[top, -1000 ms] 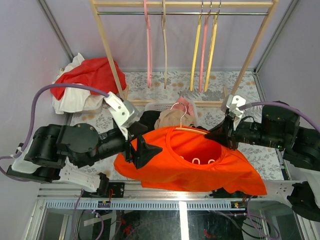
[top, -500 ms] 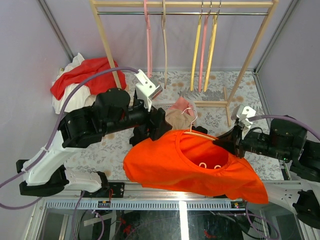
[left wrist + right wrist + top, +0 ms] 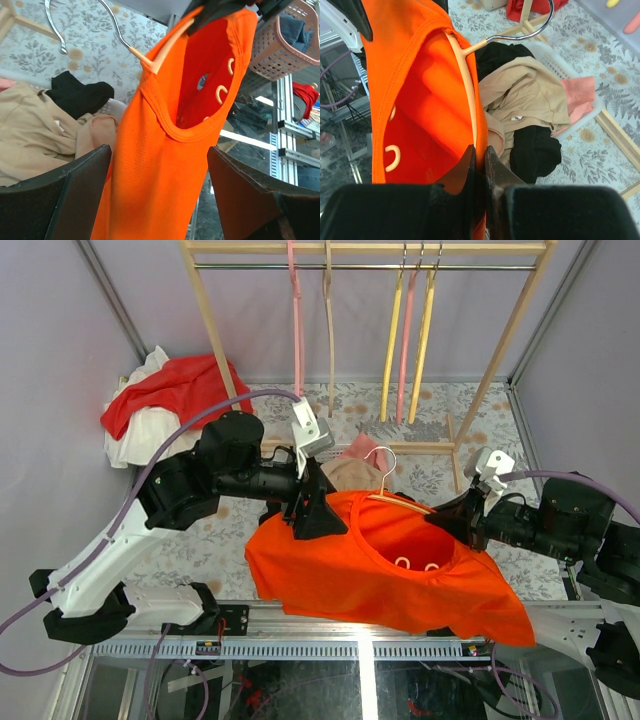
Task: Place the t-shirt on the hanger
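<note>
Gripping the hanger (image 3: 398, 501) by its right arm with the right claw (image 3: 452, 517), closed tight on it inside the collar. Holding the t-shirt (image 3: 380, 575) draped on that hanger above the near part of the table (image 3: 490, 430). Straddling the shirt's left shoulder with the left claw (image 3: 318, 516), spread wide, cloth in between. Just beyond, crowding the space under the hook: a basket (image 3: 559, 64) of tan garment (image 3: 525, 90) and black cloth (image 3: 535, 150). Farther back, a wooden rack (image 3: 215, 330) with yellow hangers (image 3: 391, 350); far left, a red cloth (image 3: 185, 385).

left fingers (image 3: 65, 195) swung in, now flanking t-shirt (image 3: 150, 165)
</note>
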`<state>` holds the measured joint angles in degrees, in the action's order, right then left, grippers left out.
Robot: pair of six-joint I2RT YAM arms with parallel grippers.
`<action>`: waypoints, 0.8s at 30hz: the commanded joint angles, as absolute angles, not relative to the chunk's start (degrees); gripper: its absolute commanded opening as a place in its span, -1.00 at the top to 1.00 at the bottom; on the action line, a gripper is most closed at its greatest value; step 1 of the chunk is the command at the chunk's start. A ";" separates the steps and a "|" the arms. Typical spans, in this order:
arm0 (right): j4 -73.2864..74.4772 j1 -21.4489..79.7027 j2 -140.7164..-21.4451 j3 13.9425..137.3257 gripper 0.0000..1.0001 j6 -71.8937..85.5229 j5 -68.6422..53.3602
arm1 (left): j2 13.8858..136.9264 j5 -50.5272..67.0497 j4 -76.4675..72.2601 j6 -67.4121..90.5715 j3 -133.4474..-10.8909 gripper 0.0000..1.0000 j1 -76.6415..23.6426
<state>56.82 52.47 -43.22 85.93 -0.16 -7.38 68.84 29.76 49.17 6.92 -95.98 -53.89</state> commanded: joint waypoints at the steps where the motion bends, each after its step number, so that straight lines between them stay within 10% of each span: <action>1: 47.12 52.30 -42.63 87.75 1.00 -1.18 -8.77 | 67.37 37.87 43.22 7.55 -92.65 -0.53 -53.53; 7: 44.22 52.36 -42.69 88.81 1.00 -2.99 -12.03 | 66.78 40.45 41.93 7.88 -91.63 -0.43 -53.53; 14: 42.86 52.37 -43.55 88.58 1.00 -3.49 -14.93 | 68.00 36.26 42.96 7.32 -93.39 0.97 -53.59; 21: 43.22 52.33 -45.13 89.53 0.93 -2.35 -16.18 | 65.19 27.15 41.14 4.09 -92.32 1.00 -53.57; 24: 44.43 52.32 -46.40 91.85 0.58 -1.39 -15.72 | 64.72 25.27 41.41 2.60 -92.35 1.00 -53.60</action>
<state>49.10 52.12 -44.69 87.85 -4.49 -14.02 66.17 30.96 47.55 4.56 -91.77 -53.80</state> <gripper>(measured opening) 0.113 0.108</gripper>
